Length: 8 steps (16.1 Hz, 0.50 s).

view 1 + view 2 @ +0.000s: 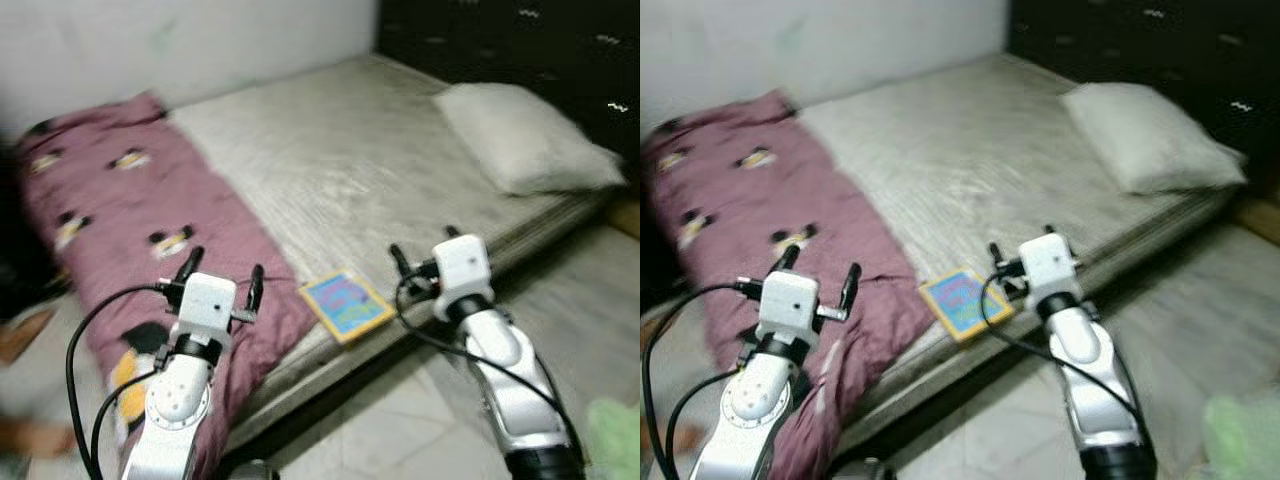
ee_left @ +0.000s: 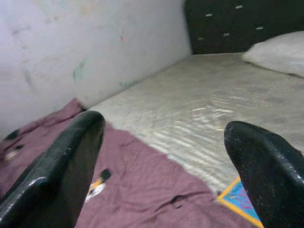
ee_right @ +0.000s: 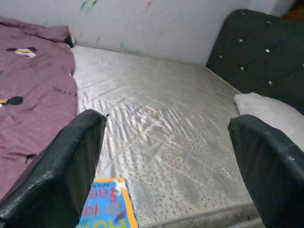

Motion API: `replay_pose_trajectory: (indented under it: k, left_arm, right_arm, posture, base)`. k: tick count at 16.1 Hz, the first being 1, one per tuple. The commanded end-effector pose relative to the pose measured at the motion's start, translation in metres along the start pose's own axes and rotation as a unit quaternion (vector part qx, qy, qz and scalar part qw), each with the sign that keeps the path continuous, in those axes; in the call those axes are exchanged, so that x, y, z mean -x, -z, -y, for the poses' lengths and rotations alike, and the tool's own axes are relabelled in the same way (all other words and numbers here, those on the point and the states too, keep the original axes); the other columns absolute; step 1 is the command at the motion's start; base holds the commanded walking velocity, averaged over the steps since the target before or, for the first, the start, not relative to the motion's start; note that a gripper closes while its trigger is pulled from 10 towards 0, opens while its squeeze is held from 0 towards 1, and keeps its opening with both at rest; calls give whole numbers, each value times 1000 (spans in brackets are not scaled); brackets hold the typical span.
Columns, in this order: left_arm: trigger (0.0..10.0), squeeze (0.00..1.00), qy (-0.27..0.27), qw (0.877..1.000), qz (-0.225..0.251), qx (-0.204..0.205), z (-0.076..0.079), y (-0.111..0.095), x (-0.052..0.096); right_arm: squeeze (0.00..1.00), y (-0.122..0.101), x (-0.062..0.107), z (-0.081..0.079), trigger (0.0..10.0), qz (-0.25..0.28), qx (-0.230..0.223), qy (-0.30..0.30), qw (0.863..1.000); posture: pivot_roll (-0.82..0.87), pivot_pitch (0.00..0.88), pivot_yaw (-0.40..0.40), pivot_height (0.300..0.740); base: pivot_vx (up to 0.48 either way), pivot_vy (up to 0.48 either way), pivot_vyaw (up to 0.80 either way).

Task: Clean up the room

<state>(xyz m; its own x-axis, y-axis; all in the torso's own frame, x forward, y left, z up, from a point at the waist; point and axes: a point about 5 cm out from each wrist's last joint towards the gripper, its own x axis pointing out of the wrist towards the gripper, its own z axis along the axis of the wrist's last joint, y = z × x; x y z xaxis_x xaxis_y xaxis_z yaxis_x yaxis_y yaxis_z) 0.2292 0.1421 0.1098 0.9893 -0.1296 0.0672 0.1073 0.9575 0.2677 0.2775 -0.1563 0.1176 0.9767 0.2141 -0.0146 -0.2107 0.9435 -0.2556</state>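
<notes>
So: one bed across the frame's middle, one pillow at upper right, one maroon blanket draped over the left side, one blue-and-yellow book at the mattress's near edge, lower center. Two grippers raised over that edge, both with fingers spread, holding nothing: left gripper over the blanket, right gripper just right of the book. One green blur on the floor, bottom right.

Maroon blanket — blue, yellow-edged book
</notes>
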Motion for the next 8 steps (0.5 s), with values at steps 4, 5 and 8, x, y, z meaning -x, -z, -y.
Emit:
replay_pose_trajectory:
  k: [4, 5, 8]
  left_arm:
    - [10000, 0, -8, 1000, -6, -8, -7, 3, 1]
    - [10000, 0, -9, 1000, -6, -9, -7, 3, 0]
    - [10000, 0, -11, 1000, -5, -11, -8, 3, -1]
  right_arm:
    - [0, -3, -4, -9, 10000, 5, -8, -19, 1000]
    - [0, -3, -4, -9, 10000, 6, -8, -20, 1000]
    - [0, -3, -8, -10, 10000, 8, -9, -23, 1000]
  posture:
    - [-40, 0, -9, 740]
    - [-36, 0, -9, 740]
    - [-28, 0, -11, 740]
  base:
    - [0, 0, 800]
    - [0, 0, 800]
    - [0, 0, 800]
